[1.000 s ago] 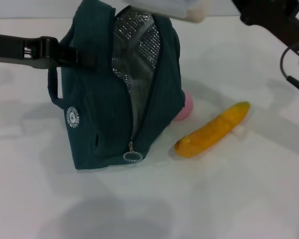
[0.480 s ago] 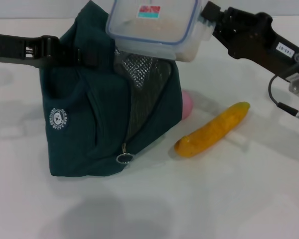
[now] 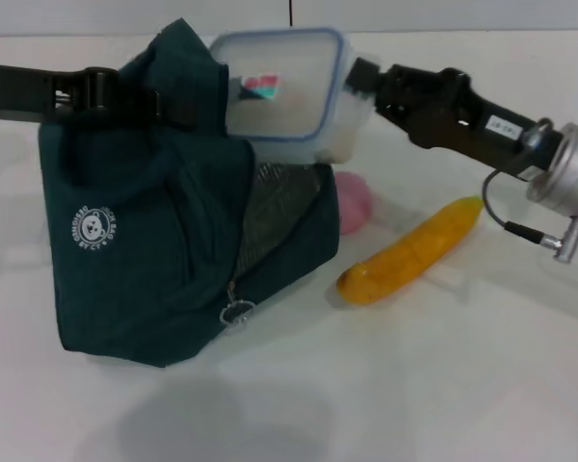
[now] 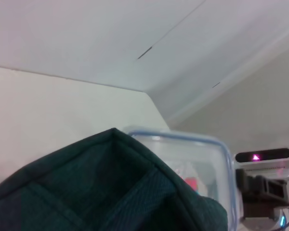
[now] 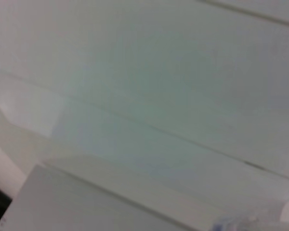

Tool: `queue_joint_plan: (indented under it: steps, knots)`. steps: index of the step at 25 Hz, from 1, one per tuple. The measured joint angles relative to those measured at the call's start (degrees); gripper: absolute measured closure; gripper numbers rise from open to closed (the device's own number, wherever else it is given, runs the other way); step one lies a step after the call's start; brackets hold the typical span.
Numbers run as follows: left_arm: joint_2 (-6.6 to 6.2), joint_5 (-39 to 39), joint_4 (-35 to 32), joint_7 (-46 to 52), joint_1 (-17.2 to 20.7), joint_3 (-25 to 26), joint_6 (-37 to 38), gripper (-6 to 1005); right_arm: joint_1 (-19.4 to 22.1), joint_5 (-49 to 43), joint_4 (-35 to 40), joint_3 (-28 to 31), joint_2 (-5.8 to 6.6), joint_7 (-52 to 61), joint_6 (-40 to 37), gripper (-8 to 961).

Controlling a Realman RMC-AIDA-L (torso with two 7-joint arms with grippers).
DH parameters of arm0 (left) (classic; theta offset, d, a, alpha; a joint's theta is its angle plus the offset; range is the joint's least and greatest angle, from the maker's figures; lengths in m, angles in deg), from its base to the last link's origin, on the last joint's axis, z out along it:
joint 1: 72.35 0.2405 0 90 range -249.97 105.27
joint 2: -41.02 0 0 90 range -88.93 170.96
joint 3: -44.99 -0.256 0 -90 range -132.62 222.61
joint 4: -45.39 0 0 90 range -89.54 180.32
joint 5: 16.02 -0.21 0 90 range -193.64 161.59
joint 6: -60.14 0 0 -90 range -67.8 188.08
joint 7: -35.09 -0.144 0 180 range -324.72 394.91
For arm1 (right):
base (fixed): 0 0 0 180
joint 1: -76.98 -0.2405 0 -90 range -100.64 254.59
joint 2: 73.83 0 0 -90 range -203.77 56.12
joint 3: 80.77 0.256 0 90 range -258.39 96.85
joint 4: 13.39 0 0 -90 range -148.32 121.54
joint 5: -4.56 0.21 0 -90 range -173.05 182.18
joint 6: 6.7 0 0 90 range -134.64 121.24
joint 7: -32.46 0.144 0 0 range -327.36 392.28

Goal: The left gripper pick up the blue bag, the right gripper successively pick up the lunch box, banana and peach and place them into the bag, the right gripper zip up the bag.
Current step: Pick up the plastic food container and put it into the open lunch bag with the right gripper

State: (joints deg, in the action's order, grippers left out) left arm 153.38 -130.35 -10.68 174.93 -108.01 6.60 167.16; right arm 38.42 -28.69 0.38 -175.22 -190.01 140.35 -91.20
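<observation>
Blue bag [image 3: 144, 260]: held up at its top by the left claw [image 3: 125, 96], clamped shut, so the mouth gapes. Lunch box [image 3: 284, 91]: gripped by the right claw [image 3: 361, 82], tilted at the opening for insertion. Banana [image 3: 411, 252], peach [image 3: 352, 202]: waiting on the worktop [image 3: 443, 385] beside the bag.

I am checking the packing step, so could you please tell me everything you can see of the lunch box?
The lunch box is a small clear plastic container with rounded corners and a blue-rimmed lid bearing a red-and-teal label. It is off the table, tipped on its side so the lid faces the head camera. The right gripper grips its right end. Its left edge sits behind the raised top of the blue bag, above the open silver-lined mouth. Its contents cannot be made out.
</observation>
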Motion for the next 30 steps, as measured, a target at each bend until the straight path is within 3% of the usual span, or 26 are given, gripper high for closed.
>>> queue_joint_plan:
  steps: [14, 28, 30]
  knots:
    - [0.60, 0.1, 2.2, -1.3, -0.3, 0.0, 0.7, 956, -1.5, 0.7, 4.9, -9.5, 0.00, 2.9, 7.1, 813]
    - [0.14, -0.3, 4.3, -2.3, 0.3, 0.4, 0.6, 957, -1.1, 1.3, 7.2, -9.5, 0.01, 0.9, 9.5, 807]
    - [0.05, -0.3, 4.2, -2.3, 0.3, 0.4, 0.5, 957, -0.5, 1.5, 7.2, -9.0, 0.12, 0.7, 9.0, 722]
